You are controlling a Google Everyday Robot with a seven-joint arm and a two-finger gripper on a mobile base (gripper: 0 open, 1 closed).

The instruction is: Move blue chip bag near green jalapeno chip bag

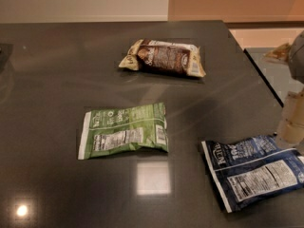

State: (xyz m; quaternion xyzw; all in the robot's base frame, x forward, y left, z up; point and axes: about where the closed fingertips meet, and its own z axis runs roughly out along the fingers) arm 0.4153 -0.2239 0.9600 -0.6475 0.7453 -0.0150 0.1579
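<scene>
The blue chip bag (254, 172), just below the hand (289, 127), is not yet grasped. The hand is open and above the table; a descent is called for

The dark tabletop (57, 89) is smooth and glossy. The navy blue chip bag (254, 172), green jalapeno chip bag (124, 131) and brown-and-cream bag (164, 57) are crinkly plastic film. The cream gripper (289, 131), at the right edge, looks matt.

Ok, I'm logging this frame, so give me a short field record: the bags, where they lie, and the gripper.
surface: dark table
blue chip bag: front right, lying flat
green jalapeno chip bag: centre, flat, apart from the blue one
brown-and-cream bag: far side
gripper: right edge, by the blue bag's far corner; contact unclear
</scene>
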